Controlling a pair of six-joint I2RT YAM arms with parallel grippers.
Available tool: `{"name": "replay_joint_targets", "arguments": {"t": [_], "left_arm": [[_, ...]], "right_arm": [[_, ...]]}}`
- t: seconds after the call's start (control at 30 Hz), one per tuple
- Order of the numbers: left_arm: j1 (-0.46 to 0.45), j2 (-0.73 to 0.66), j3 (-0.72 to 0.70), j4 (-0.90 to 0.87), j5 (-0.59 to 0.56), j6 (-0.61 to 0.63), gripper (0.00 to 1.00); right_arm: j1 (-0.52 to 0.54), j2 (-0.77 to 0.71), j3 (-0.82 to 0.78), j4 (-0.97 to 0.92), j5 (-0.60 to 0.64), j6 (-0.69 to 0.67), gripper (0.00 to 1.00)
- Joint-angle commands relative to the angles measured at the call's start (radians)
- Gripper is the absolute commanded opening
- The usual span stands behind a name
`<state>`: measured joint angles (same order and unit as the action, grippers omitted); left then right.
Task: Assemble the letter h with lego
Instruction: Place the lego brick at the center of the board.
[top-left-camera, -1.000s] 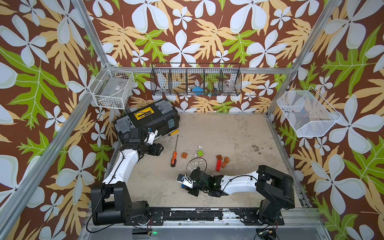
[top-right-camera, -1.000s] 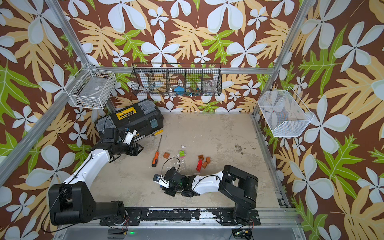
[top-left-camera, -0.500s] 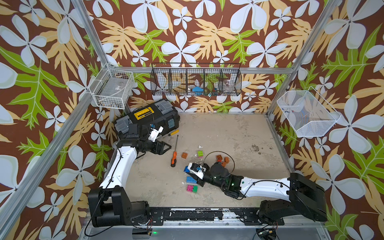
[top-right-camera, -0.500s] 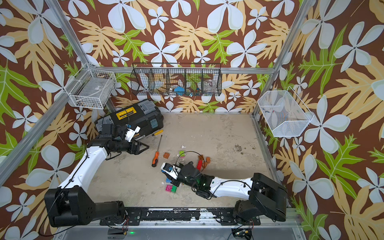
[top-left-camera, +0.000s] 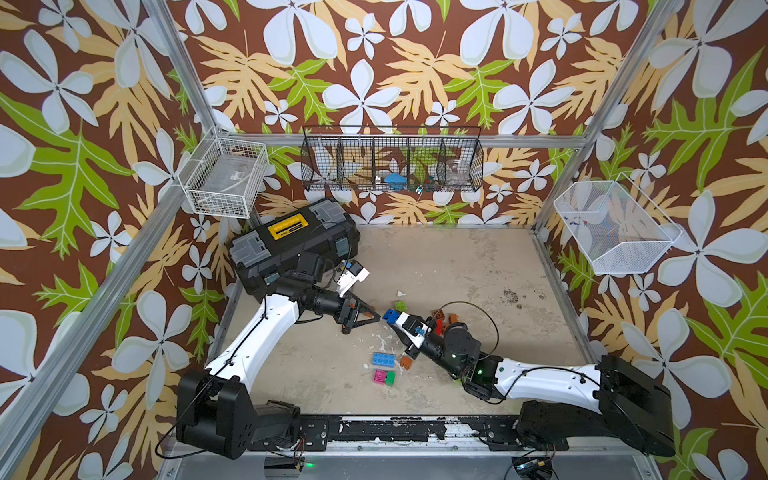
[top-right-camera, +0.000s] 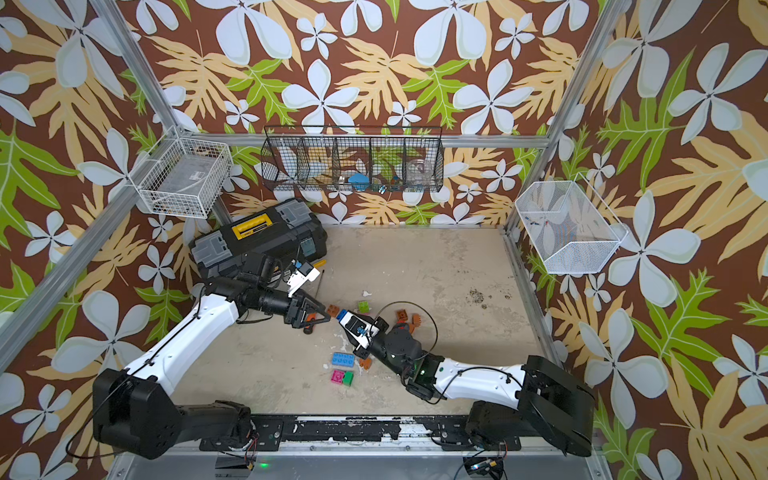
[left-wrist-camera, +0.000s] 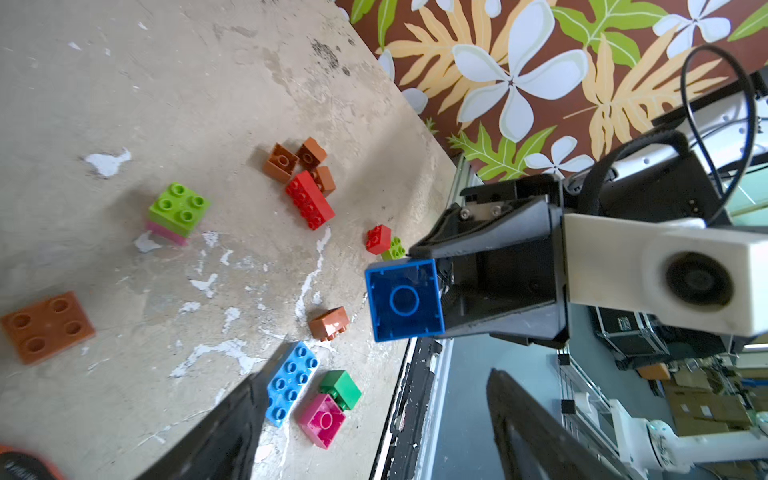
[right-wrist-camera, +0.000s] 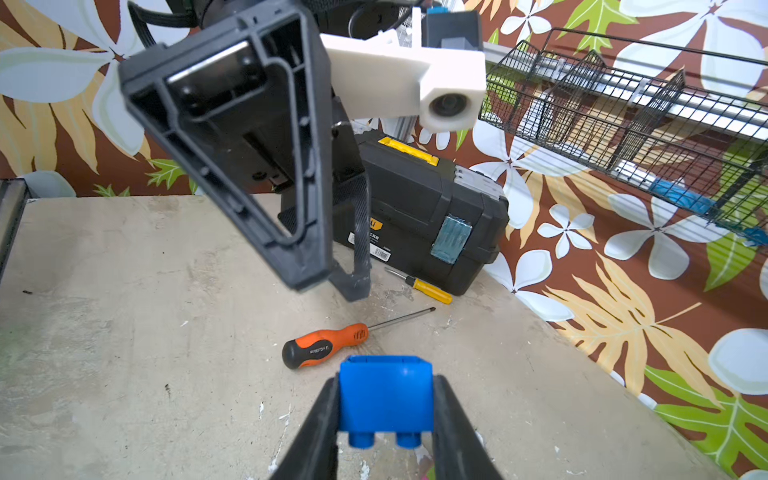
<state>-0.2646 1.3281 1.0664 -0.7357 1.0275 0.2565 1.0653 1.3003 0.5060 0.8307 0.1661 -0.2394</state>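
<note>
Gripping a blue brick (right-wrist-camera: 386, 399) between its two dark fingers, the right tool (right-wrist-camera: 386, 384) holds it off the counter (right-wrist-camera: 124, 332), studs turned back toward its own wrist and hollow underside facing the left tool (left-wrist-camera: 376, 374). The left tool stands spread wide with nothing between its fingers, tips just short of the blue brick in both top views. The other lego lies loose on the counter. Near the front middle, a long light-blue brick (top-left-camera: 383, 360) lies flat, studs up. A pink brick (top-left-camera: 379, 376) and a green brick (top-left-camera: 390, 379) touch each other just in front of it, and a tipped orange-brown brick (top-left-camera: 407, 361) sits beside it by the right arm. Farther back, a lime-green brick (left-wrist-camera: 178, 208) sits on a pink base (left-wrist-camera: 166, 232). To the right, a long red brick (left-wrist-camera: 309, 205) lies against three orange-brown cubes (left-wrist-camera: 282, 163); a small red cube (left-wrist-camera: 378, 239) and a small lime brick (left-wrist-camera: 395, 248) touch each other just beside the right tool. A flat orange-brown plate (left-wrist-camera: 48, 326) lies studs up near the left tool's tips. Under the left tool an orange-handled screwdriver (right-wrist-camera: 324, 347) lies on the counter, and a yellow-handled screwdriver (right-wrist-camera: 428, 286) rests against a black toolbox (right-wrist-camera: 415, 216) in the far left corner
</note>
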Motion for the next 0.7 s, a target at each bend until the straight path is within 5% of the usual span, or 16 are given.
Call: {"name": "replay_joint_targets", "arguments": {"t": [0.0, 0.33, 0.67], "left_arm": [[-0.027, 0.012, -0.001, 0.015, -0.010, -0.034, 0.86], [-0.038, 0.029, -0.013, 0.047, 0.040, -0.102, 0.72], [-0.040, 0.021, -0.025, 0.049, 0.082, -0.100, 0.31]], "right_arm": [[0.002, 0.009, 0.004, 0.087, -0.036, -0.016, 0.30], [0.008, 0.082, 0.062, 0.103, -0.099, -0.083, 0.31], [0.015, 0.109, 0.089, 0.105, -0.081, -0.104, 0.33]]}}
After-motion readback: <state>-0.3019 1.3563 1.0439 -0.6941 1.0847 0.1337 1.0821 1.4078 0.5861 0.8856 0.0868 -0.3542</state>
